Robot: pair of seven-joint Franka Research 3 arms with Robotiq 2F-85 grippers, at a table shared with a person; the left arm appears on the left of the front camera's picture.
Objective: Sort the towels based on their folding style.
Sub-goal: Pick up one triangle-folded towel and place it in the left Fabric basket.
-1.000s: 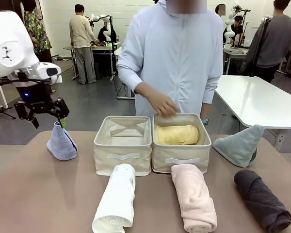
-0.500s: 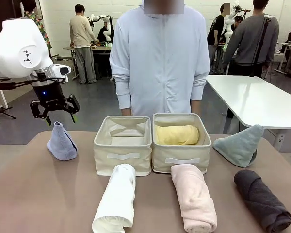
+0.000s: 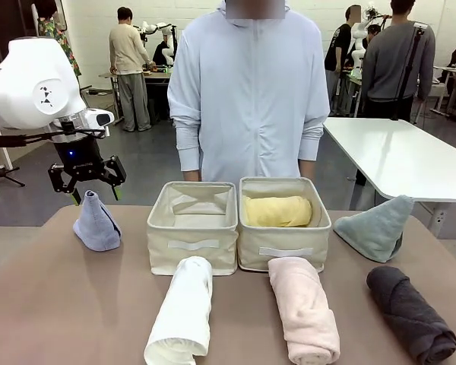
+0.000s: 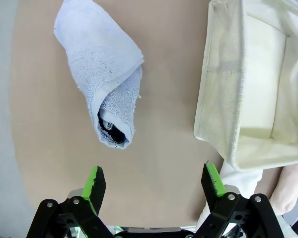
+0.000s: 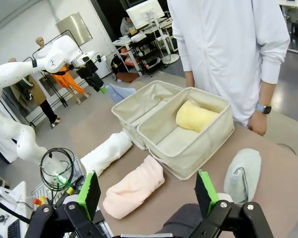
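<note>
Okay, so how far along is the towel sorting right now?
Done: the yellow roll lies in the right-hand bin. In hand: nothing is gripped; the left gripper hangs open above the lavender-blue cone at the table's left end. Left: that cone, the sage-green cone, and the white roll, pink roll and dark grey roll, all on the table outside the bins.

Standing upright: lavender-blue cone (image 3: pixel 96 223) far left, sage-green cone (image 3: pixel 376 226) far right. Lying inside right bin (image 3: pixel 285 252): yellow roll (image 3: pixel 277 211). Lying in near row: white roll (image 3: pixel 182 310), pink roll (image 3: pixel 305 308), dark grey roll (image 3: pixel 409 313).
</note>
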